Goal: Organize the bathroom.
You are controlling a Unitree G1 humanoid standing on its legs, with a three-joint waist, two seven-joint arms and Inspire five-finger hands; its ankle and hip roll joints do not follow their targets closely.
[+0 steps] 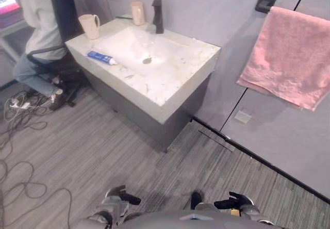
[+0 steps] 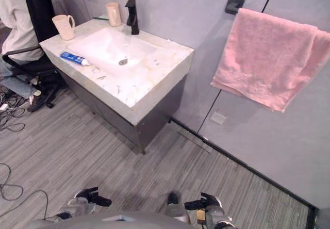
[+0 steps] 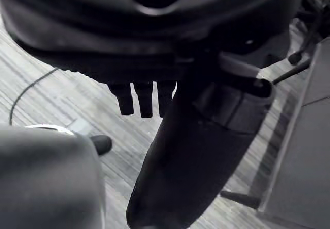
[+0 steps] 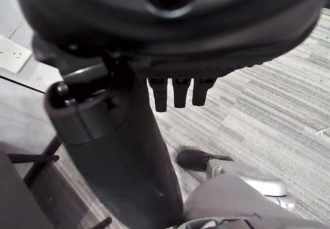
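Note:
A marble sink counter (image 1: 180, 74) stands against the grey wall. On its left rim lies a blue toothpaste tube (image 1: 101, 58). A cream mug (image 1: 89, 26) stands at the far left corner, and a second cream cup (image 1: 137, 13) stands beside the black faucet (image 1: 158, 16). A pink towel (image 1: 291, 59) hangs from a black wall bar at the right. My left hand (image 1: 121, 195) and right hand (image 1: 234, 202) hang low over the floor, far from the counter. Each wrist view shows straight fingers (image 3: 142, 99) (image 4: 178, 94) holding nothing.
A person (image 1: 38, 12) sits in a black office chair (image 1: 64, 12) just left of the counter. Cables (image 1: 20, 182) loop over the striped floor at the left. A wall socket (image 1: 242, 116) sits low beneath the towel.

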